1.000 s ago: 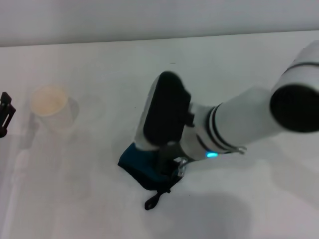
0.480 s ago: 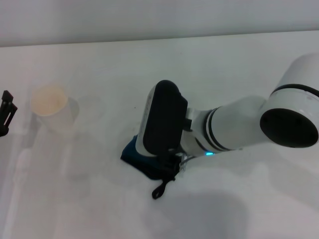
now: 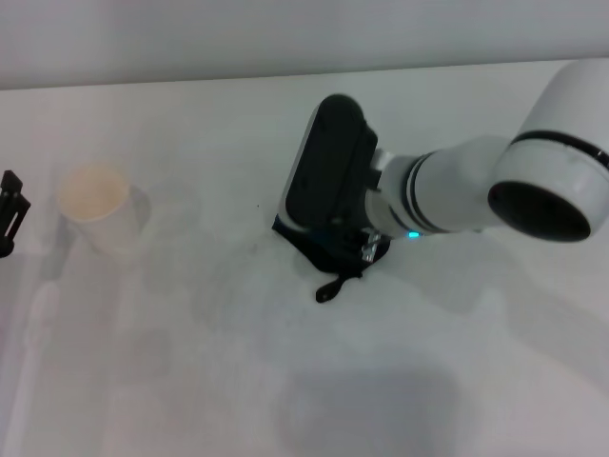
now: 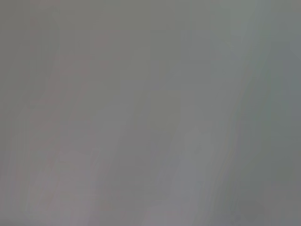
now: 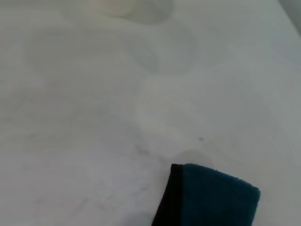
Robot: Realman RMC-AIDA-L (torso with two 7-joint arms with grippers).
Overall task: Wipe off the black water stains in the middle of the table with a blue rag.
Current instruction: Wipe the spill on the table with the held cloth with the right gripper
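Note:
The blue rag lies on the white table near its middle, its black loop trailing toward me. My right gripper is down on the rag and holds it; the black wrist housing hides the fingers. In the right wrist view a teal corner of the rag with black edging shows against the table. The dark stain blob is not visible; only tiny specks and a faint smear show beside the rag. My left gripper is parked at the far left edge.
A white paper cup stands upright at the left, well apart from the rag. The table's far edge runs along the top of the head view. The left wrist view shows only blank grey.
My right gripper has dragged the rag away from me and to the right across the table's middle. The left arm and the cup have not moved.

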